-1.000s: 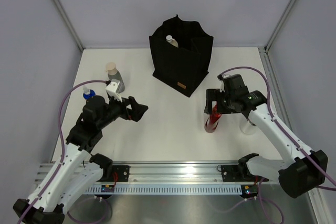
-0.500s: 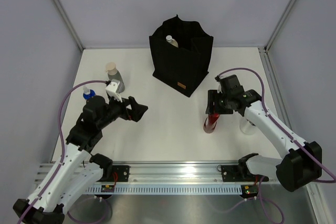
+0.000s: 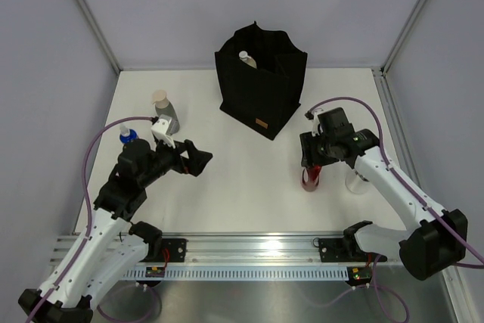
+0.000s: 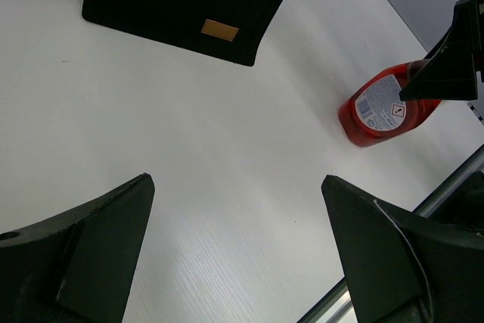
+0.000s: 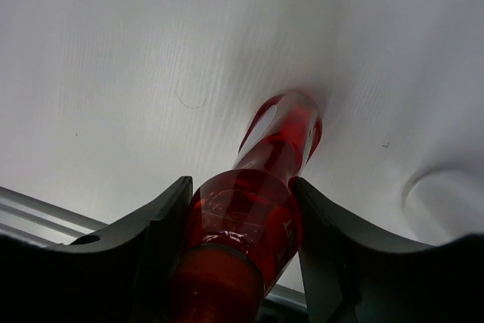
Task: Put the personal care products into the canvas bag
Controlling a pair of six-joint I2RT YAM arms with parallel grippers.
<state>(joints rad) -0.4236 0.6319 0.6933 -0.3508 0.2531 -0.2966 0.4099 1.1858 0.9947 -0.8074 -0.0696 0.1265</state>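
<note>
On the left, a blue bottle with a whitish cap [image 3: 127,136] stands close behind the left arm; a grey bottle with a beige cap [image 3: 163,111] stands just beside it, farther back; the left end effector [image 3: 200,158] hangs over the tabletop [image 3: 242,187] with its fingers [image 4: 98,251] spread wide and nothing between them; the black canvas bag [image 3: 261,85] stands upright at the back middle, its tan label [image 3: 262,124] facing front, with a white-capped bottle [image 3: 244,57] poking up inside; on the right, the right end effector [image 3: 311,156] is closed tight on the upper part of the red bottle [image 3: 311,179], which stands on the tabletop well apart from the bag; a pale bottle [image 3: 355,181] stands just beside it, partly hidden by the right arm.
</note>
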